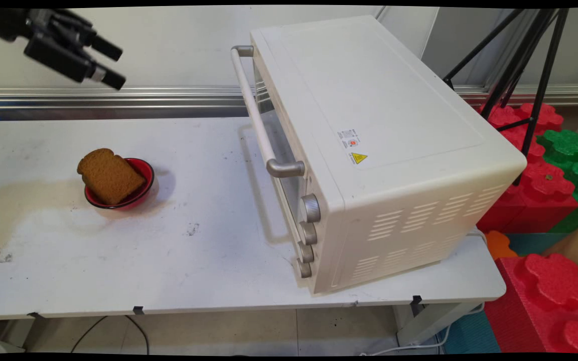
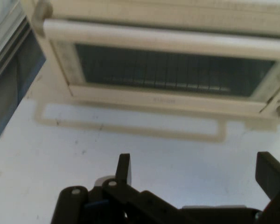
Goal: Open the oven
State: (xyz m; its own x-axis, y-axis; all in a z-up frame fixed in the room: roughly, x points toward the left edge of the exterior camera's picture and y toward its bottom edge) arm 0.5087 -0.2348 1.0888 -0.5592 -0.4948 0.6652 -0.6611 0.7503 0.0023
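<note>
The hand (image 1: pixel 111 64) is held high above the worktop (image 1: pixel 208 260) at the upper left, its two fingers spread apart and nothing gripped between them; in the hand view the fingers (image 2: pixel 123 169) stand wide, with bare worktop seen between them. Nothing is touched by it.

The toaster oven (image 1: pixel 369 150) is the thing faced by the hand — it stands on the right part of the worktop, well apart from the hand and lower. Its long axis runs from the near edge towards the wall, and its glass door (image 2: pixel 172 70), shut, is turned to the left. A long pale handle (image 1: pixel 254 108) runs along the door's top, and four knobs (image 1: pixel 310 208) are stacked at the near end.

Below the hand, on the left of the worktop, a slice of brown bread (image 1: pixel 110 175) is propped tilted in a small red bowl (image 1: pixel 141 193).
</note>
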